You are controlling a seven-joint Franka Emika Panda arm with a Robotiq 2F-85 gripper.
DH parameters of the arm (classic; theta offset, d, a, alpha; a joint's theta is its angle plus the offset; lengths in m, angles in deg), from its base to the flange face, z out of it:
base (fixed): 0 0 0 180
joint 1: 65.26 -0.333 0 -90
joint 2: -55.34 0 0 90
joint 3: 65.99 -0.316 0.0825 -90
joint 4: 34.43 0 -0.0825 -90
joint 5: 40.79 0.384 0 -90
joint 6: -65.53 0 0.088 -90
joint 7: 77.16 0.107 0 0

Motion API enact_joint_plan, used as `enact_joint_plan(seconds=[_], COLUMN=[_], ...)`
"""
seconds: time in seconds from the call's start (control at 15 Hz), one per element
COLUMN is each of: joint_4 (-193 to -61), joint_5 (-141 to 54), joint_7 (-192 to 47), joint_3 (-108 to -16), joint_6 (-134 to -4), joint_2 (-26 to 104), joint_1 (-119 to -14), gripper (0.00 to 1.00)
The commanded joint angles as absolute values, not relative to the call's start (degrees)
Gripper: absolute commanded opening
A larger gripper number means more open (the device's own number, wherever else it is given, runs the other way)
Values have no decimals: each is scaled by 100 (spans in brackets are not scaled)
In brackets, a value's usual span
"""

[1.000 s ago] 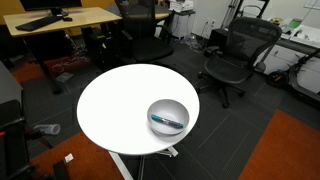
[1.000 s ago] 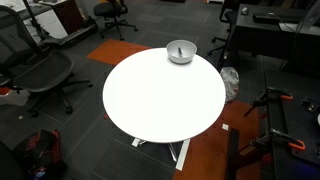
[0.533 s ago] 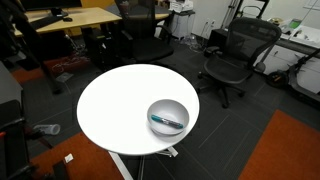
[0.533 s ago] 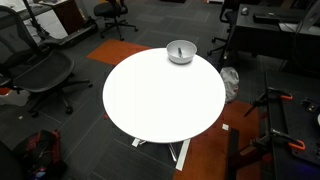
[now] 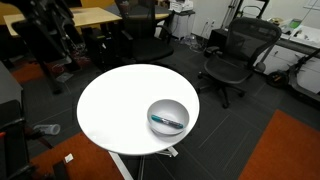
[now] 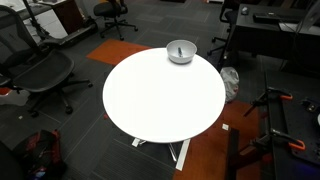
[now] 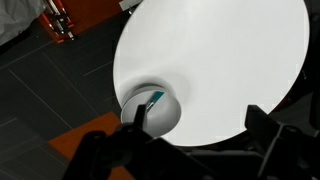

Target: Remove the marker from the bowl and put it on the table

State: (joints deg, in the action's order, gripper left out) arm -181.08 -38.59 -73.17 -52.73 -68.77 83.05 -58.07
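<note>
Diffuse, even room light. We log the table (image 5: 110, 115) top near blown-out white in all views. Arm (image 5: 50, 35) smeared by blur beyond its far edge. Wrist view: gripper (image 7: 190, 150) dark, unfocused.

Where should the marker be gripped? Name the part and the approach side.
Grip the marker at its dark mid-shaft, coming from straight above with the jaws across its length. It lies low inside the bowl, whose wall probably blocks any sideways approach.

From where I stood, nothing carried writing I could read; no label, brand, number or sign was legible on anything in any view.
</note>
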Motion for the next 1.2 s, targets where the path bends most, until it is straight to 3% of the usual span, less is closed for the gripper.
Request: enact_joint_plan(seconds=[0.0,1.13], joint_4=[-17522,-14897], joint_5=[-3587,-2508], joint_7=[-6975,-6289], joint_3=[-5408,-5410], joint_6=[-7110,-7779], joint_2=[7319,3377], joint_1=[-5672,-5456], gripper=[100,100])
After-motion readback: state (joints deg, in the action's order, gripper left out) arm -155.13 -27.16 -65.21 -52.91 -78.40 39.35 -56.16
